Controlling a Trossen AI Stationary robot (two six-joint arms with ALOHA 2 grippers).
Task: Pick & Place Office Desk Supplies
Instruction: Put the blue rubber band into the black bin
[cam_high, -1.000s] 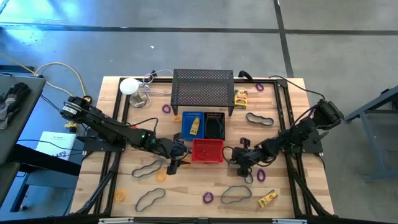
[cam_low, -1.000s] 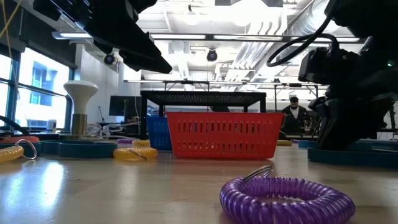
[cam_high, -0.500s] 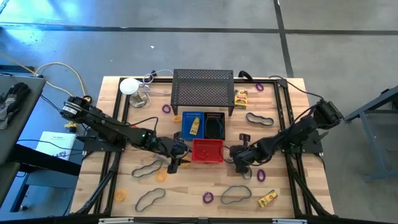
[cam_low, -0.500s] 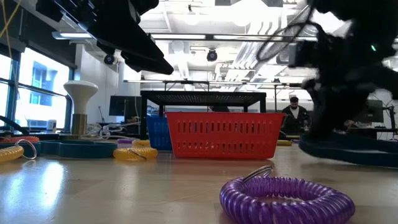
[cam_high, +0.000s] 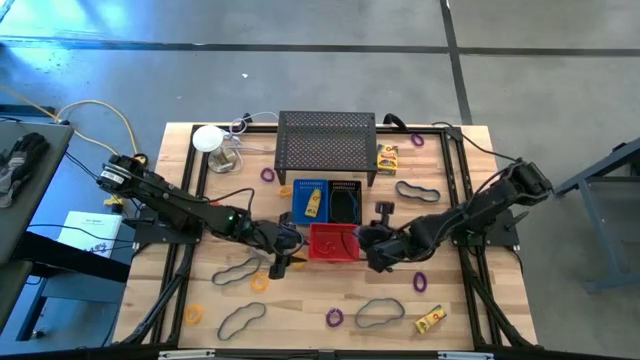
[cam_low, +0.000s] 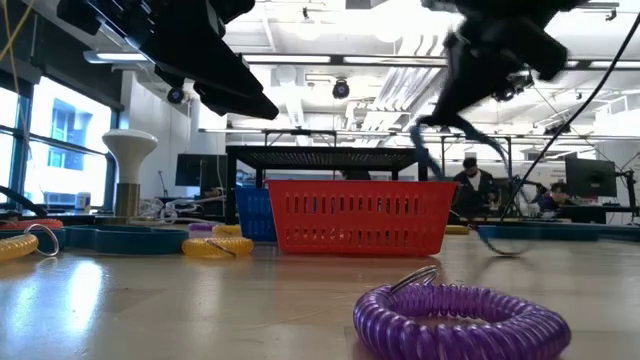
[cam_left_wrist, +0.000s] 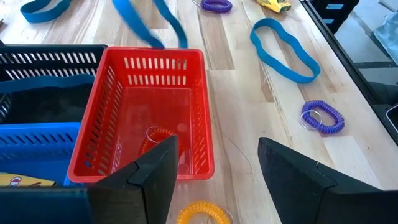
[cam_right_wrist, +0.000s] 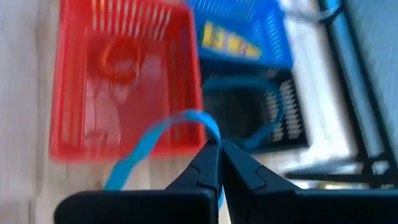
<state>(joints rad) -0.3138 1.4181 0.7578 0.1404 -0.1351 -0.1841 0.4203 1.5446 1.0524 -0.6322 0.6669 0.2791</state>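
Right wrist view showed right gripper (cam_right_wrist: 219, 149) pinching blue band (cam_right_wrist: 146, 142) beside red bin (cam_right_wrist: 118, 81), orange ring (cam_right_wrist: 120, 55) inside; left gripper (cam_left_wrist: 214, 158) half open near bin.

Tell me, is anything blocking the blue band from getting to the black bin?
Nothing visible blocks it. The right tool holds the blue band raised by the red bin, with the black bin just beyond, open-topped.
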